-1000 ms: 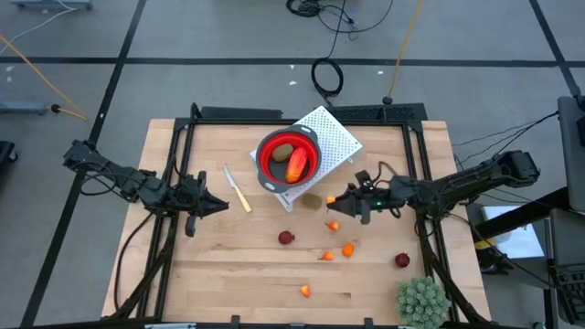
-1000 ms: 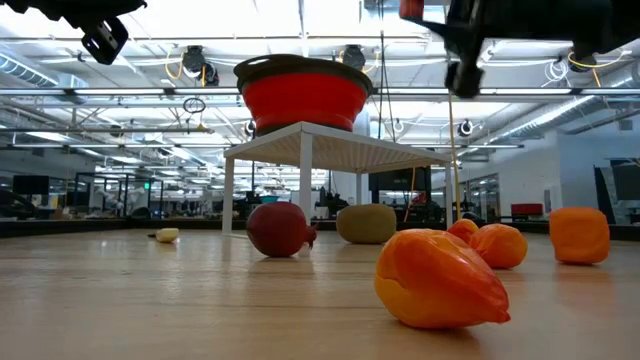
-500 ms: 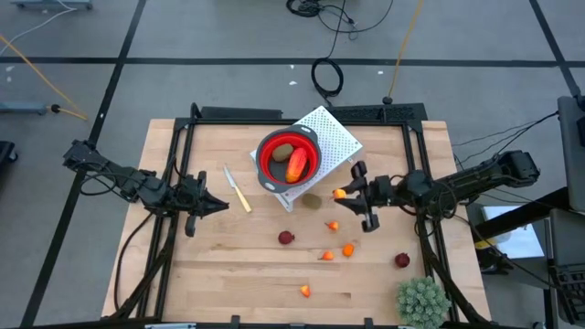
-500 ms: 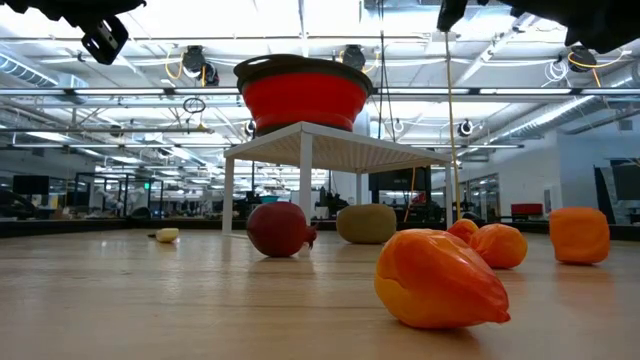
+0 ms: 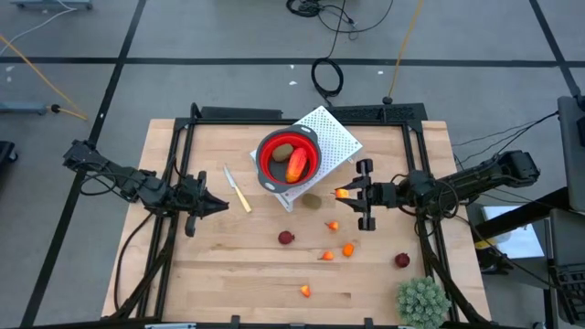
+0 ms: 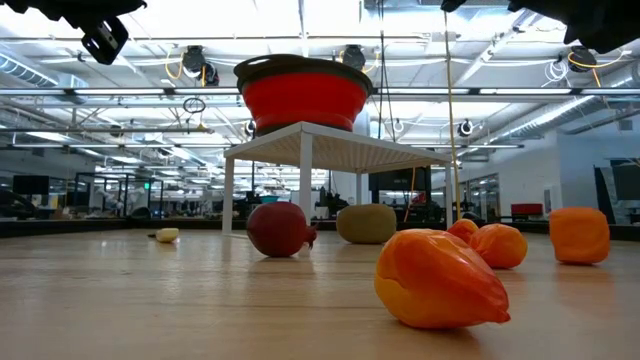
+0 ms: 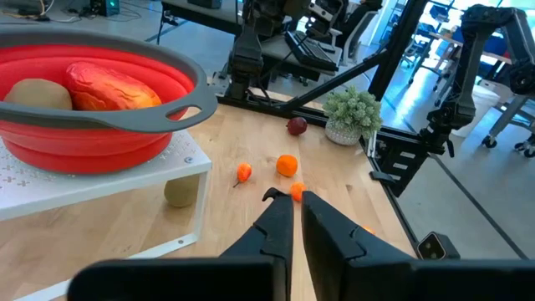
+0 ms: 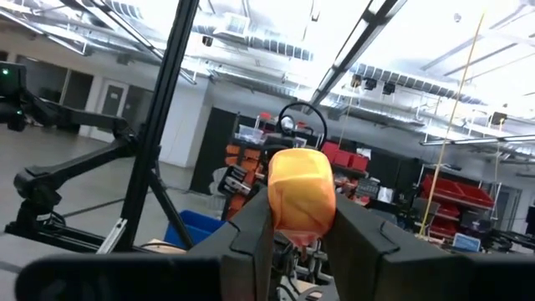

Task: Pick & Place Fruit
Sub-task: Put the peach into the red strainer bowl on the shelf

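A red bowl (image 5: 288, 157) on a white perforated stand (image 5: 335, 135) holds an olive-brown oval (image 5: 285, 152) and an orange-red piece (image 5: 297, 165). Loose fruit lies on the table: orange bits (image 5: 348, 249), dark red balls (image 5: 286, 238) and an olive oval (image 5: 313, 202) by the stand. My right gripper (image 5: 340, 194) hangs right of the bowl, shut on a small orange fruit piece (image 8: 301, 196). My left gripper (image 5: 222, 206) waits shut at the left, left of the knife. My right gripper pinches the orange piece by its two opposite sides (image 8: 280, 209) between its two fingers (image 8: 251, 230). The fingers reach in from the table's right, slanting upward. The piece is lifted clear of the table, its top standing out past the fingertips.
A cream-handled knife (image 5: 238, 190) lies left of the bowl. A spiky green plant ball (image 5: 421, 302) sits at the near right corner. Black frame rails run along the table's left (image 5: 174, 196) and right (image 5: 422, 196) sides. Bare wood lies between the arms at the near side.
My right gripper has risen a little and rolled about its own axis while tipping upward, keeping the orange piece pinched. The piece now shows from above, clear of the table. In the low view the gripper has left the top of the picture.
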`<state>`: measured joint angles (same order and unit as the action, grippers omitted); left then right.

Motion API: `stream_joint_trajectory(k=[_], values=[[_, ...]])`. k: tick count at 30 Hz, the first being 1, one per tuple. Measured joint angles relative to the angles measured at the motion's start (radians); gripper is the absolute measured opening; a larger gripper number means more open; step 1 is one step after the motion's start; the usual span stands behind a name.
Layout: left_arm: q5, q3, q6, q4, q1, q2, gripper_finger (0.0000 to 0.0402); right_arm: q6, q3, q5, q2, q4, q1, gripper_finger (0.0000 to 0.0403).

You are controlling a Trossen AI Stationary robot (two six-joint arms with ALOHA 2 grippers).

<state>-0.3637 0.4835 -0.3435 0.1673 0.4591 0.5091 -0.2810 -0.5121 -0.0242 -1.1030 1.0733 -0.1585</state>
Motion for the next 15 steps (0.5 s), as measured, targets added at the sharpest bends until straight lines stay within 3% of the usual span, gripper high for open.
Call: stream_joint_trajectory(k=[7, 15], values=[[0.0, 0.0, 0.0, 0.0, 0.0, 0.0, 0.0002, 0.02, 0.0, 0.002, 0.0, 0.001, 0.0, 0.0084], [0.0, 0.0, 0.0, 0.0, 0.0, 0.0, 0.0025, 0.293, 0.0, 0.146, 0.0, 0.081, 0.0, 0.0084]])
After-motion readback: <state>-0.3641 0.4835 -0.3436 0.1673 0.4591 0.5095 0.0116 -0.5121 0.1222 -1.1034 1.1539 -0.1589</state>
